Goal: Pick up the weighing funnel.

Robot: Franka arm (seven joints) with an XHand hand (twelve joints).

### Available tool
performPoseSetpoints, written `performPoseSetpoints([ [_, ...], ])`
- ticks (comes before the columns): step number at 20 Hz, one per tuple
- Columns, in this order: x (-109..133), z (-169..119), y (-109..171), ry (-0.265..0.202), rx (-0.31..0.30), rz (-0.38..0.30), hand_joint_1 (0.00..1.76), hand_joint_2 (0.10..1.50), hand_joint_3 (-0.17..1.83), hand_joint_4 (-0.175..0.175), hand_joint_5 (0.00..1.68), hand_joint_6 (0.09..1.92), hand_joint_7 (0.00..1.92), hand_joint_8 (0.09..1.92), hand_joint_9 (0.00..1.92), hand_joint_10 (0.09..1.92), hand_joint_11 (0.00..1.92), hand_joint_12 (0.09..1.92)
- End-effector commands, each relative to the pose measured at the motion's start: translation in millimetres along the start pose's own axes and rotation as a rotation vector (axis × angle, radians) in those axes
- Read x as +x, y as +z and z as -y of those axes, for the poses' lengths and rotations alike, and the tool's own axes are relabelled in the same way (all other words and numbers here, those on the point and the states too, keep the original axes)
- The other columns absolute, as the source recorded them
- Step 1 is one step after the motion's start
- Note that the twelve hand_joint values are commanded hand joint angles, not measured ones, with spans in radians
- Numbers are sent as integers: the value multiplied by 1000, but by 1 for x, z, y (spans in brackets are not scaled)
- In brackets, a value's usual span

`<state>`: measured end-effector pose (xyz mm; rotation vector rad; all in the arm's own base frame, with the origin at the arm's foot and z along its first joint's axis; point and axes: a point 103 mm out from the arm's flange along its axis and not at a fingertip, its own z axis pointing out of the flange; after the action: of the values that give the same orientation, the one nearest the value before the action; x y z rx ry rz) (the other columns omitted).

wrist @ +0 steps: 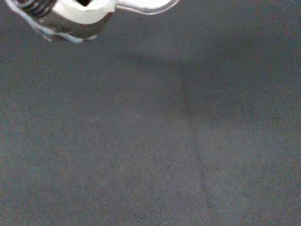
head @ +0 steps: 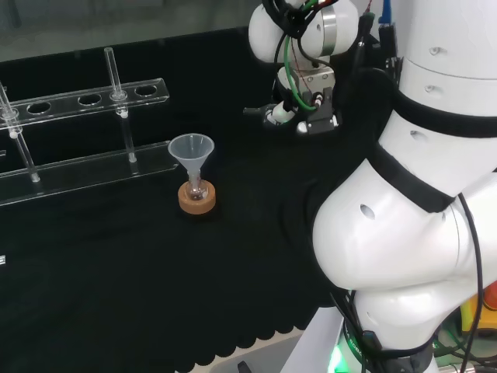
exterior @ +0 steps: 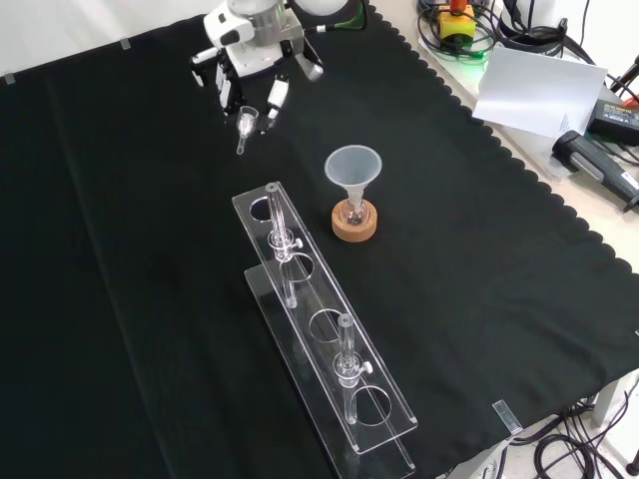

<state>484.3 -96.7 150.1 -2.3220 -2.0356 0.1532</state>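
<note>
Got the hand [exterior: 248, 68] at the top of the front view, left of centre, curled in and pinching the weighing funnel [exterior: 245, 124] between fingertips [exterior: 274, 100]. Seeing the weighing funnel as a small clear piece just below the palm, wide end up in the pinch, short stem hanging below the fingers toward the black cloth [exterior: 120, 249]. Looks lifted off the cloth, but can't confirm the gap from that view. In the wrist view, catching a blurred white bit of the hand [wrist: 77, 16] with a curved clear edge of the weighing funnel [wrist: 148, 5] right beside it, over plain cloth with a soft shadow underneath. In the head view, finding the hand [head: 307, 105] up high, left of the big white arm links [head: 419, 233], well apart from the funnel [head: 191, 149] and to its right. Also got the funnel standing mouth up, stem in a small flask [exterior: 351, 212] on a cork ring [exterior: 356, 230], near the middle of the cloth in the front view, below and right of the hand, untouched. Then a clear tube rack [exterior: 314, 296] just left of the funnel in the front view, running down toward the near edge, carrying two upright glass tubes [exterior: 280, 215]. Same rack left of the funnel and farther back in the head view.
</note>
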Motion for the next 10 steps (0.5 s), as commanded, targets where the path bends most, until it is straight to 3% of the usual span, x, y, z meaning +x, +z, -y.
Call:
performPoseSetpoints([
  [1,5,15,-19,-5,-8,4,1111,847,225,175,1367,351,1575,87,1171,171,0,1558],
  [10,18,19,-34,-12,-14,30,1111,845,230,175,1368,349,1574,87,1168,166,0,1558],
])
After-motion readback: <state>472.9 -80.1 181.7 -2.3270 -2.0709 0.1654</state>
